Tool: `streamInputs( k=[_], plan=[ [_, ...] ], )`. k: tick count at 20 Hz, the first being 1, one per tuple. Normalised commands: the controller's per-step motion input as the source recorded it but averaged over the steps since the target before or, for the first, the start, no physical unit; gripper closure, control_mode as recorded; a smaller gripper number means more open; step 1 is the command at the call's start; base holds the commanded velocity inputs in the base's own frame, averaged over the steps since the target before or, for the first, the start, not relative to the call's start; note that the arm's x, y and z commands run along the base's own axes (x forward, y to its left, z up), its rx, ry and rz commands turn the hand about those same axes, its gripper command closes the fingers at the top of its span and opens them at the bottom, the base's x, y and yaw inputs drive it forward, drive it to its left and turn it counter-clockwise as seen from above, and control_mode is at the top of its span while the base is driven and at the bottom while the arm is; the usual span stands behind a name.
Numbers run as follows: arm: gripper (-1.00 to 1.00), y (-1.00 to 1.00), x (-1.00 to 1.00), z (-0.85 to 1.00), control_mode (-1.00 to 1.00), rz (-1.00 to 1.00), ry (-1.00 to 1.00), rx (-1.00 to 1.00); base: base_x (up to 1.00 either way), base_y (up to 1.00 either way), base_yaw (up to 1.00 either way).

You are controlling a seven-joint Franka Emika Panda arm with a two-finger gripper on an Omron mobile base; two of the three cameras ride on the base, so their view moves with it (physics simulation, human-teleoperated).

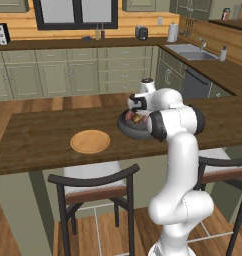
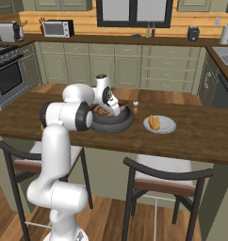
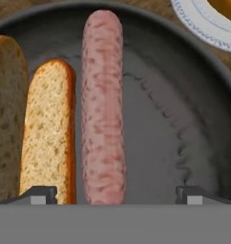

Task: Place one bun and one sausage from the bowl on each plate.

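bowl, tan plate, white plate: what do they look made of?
Bowl: dark grey, matte, faintly mottled, probably stoneware or cast metal.
Tan plate: looks wooden, warm brown, dull finish, low rim.
White plate: likely glazed ceramic, pale and smooth, with a blue patterned rim in the hand view.

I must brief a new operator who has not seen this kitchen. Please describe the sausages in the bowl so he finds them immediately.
On the long wooden counter stands a dark grey bowl. Inside lie two sausages, with one split bun between them. They are smooth, pinkish-red and rounded, while the bun is tan and bready.
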Motion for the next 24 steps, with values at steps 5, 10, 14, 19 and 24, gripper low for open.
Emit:
streamInputs(
  k=[5,10,14,19,24],
  plan=[
    [-1.00,-0.03,-0.07,-0.20,-1.00,0.00,0.00,0.00,0.00,0.00,0.00],
    [-1.00,0.00,0.25,-0.11,-1.00,0.00,0.00,0.00,0.00,0.00,0.00],
    [-1.00,0.00,0.01,-0.63,-1.00,0.00,0.00,0.00,0.00,0.00,0.00],
    [-1.00,0.00,0.00,-0.75,-1.00,0.00,0.00,0.00,0.00,0.00,0.00],
    [-1.00,-0.18,-0.07,-0.66,-1.00,0.00,0.00,0.00,0.00,0.00,0.00]
  ],
)
